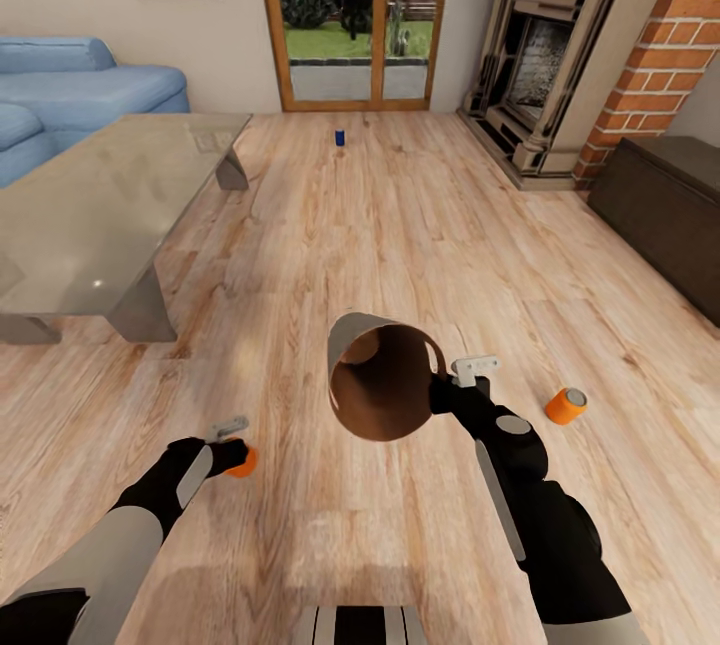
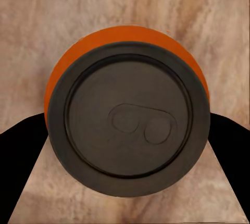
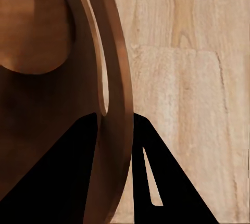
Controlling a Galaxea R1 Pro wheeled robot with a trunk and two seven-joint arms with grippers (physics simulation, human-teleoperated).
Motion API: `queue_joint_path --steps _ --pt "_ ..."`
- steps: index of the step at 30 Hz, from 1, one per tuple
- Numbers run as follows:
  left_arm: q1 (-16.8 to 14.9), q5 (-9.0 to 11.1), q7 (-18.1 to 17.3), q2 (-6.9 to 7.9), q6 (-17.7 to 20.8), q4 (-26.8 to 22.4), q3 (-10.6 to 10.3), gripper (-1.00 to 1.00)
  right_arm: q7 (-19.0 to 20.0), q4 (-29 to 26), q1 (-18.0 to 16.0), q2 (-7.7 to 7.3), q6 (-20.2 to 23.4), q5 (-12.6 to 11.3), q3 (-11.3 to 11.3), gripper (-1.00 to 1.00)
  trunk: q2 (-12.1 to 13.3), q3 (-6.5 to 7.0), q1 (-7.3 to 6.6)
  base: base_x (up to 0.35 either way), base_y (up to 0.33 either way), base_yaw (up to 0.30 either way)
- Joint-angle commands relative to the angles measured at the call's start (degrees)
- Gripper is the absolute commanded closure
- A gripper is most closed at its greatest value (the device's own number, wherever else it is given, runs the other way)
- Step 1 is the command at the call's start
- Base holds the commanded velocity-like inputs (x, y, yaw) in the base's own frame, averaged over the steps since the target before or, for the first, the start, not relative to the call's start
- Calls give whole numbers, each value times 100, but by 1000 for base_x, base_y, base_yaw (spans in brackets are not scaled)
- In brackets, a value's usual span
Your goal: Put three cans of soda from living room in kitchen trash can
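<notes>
three cans (image 1: 566, 406) in our head view: one orange on the floor, a blue one (image 1: 340, 137) by the doors, one pinched in our left gripper (image 1: 232, 446). left wrist: its smooth, light wall (image 2: 125, 36) suits a side grip. right wrist: jaws clamp the stiff bin rim (image 3: 117, 78).

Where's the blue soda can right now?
In the head view, the blue can stands upright on the wooden floor, far ahead near the glass doors, beyond the coffee table.
</notes>
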Motion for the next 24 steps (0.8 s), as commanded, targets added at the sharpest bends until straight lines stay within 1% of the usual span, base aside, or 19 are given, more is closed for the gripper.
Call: queue_joint_path --steps 1,6,7,9,11,13,24 --pt "0 -11 -66 2 1 0 -1 100 28 -14 -1 -11 138 -28 0 100 42 19 -22 0 0 0" --pt "0 -5 -337 17 8 -6 4 100 31 -38 -1 -29 342 -21 -6 100 242 108 -132 0 0 0" --pt "-33 -19 -303 -17 -25 26 -26 100 43 219 34 -34 374 12 27 100 240 107 -131 0 0 0" --pt "-38 -19 -243 -21 -32 89 -26 100 56 344 61 -34 386 93 88 100 240 107 -131 0 0 0" --pt "-38 -19 -211 -21 -32 113 -26 100 56 530 61 -34 386 114 141 100 240 107 -131 0 0 0" --pt "-38 -19 -211 -21 -32 113 -26 100 56 614 61 -34 386 127 141 100 240 107 -131 0 0 0" --pt "-38 -19 -211 -21 -32 113 -26 100 56 530 61 -34 386 471 141 100 240 107 -131 0 0 0"
